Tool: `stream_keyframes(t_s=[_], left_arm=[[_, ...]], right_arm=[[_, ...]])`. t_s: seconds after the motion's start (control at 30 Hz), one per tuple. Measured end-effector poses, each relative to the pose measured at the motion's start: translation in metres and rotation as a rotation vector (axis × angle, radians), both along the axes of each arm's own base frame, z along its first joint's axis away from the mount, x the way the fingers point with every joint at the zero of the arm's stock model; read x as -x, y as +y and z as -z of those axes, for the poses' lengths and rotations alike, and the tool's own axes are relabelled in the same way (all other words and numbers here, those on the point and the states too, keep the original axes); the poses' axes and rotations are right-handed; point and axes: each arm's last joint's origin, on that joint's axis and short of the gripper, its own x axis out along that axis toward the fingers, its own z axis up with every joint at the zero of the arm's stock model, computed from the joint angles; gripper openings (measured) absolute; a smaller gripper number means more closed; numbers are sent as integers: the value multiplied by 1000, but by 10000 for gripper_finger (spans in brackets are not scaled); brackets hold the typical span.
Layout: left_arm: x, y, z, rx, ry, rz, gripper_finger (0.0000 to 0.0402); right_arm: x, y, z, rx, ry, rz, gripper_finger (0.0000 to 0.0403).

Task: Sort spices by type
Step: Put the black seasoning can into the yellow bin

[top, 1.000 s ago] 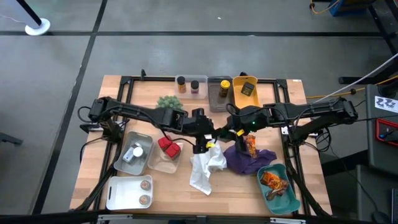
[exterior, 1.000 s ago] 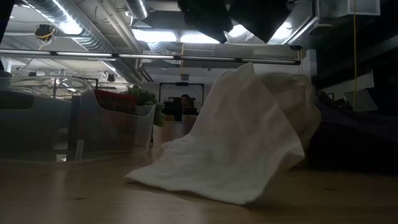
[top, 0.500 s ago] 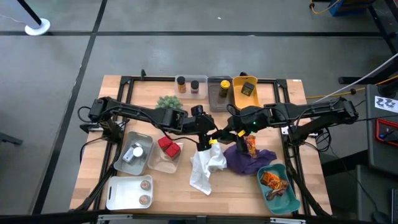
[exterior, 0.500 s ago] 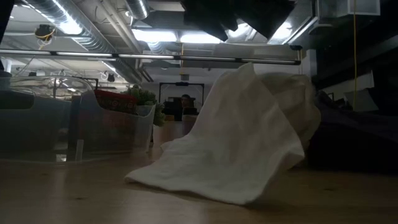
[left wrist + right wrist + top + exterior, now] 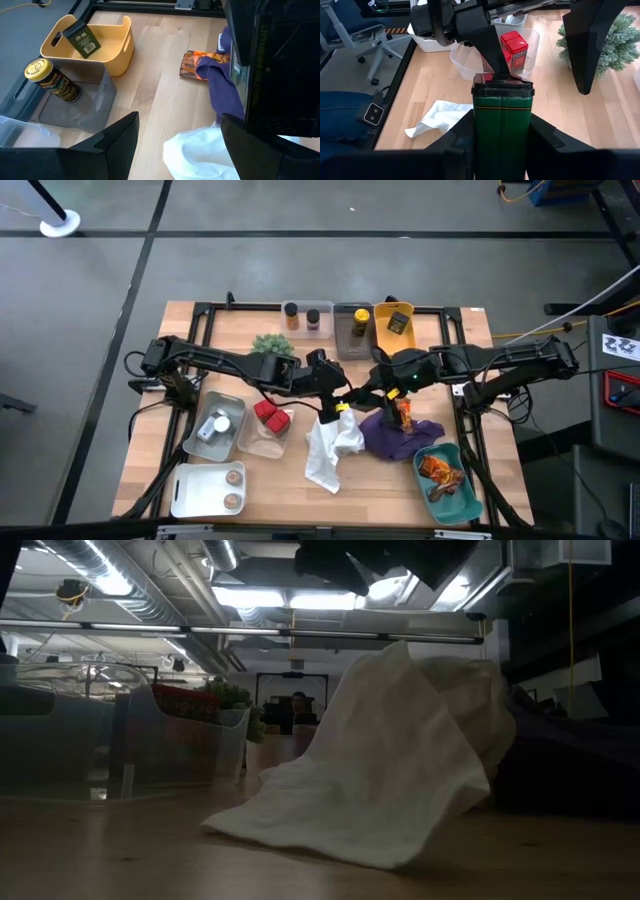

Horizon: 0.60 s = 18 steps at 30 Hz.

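Wooden bench [image 5: 225, 330] planks carry the spices, and mid-bench the right end effector [image 5: 501, 131] grips a green tin [image 5: 502, 122] upright between its fingers, above the white cloth [image 5: 330, 448]. Facing it, close by, the left end effector [image 5: 180, 137] hangs with fingers spread wide and empty. Red tins [image 5: 515, 47] sit in a clear tub [image 5: 532, 45] beyond. An orange foil packet [image 5: 192, 65] lies partly under the purple cloth [image 5: 222, 87], near a yellow bin [image 5: 120, 47] holding a dark boxy tin.
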Motion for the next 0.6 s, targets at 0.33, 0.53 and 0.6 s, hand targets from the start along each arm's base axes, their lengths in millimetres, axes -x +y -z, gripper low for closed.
stream_keyframes(t_s=[0.33, 0.53, 0.6], left_arm=[[0, 0, -3, 4, -10, -3, 265], [-1, 0, -10, 26, -72, -24, 265], [-3, 1, -13, 35, -106, -29, 265]], right_arm=[[0, 0, 2, -5, 21, -8, 126], [0, 0, 7, -10, 52, -18, 135], [-1, 0, 8, -4, 49, -10, 136]])
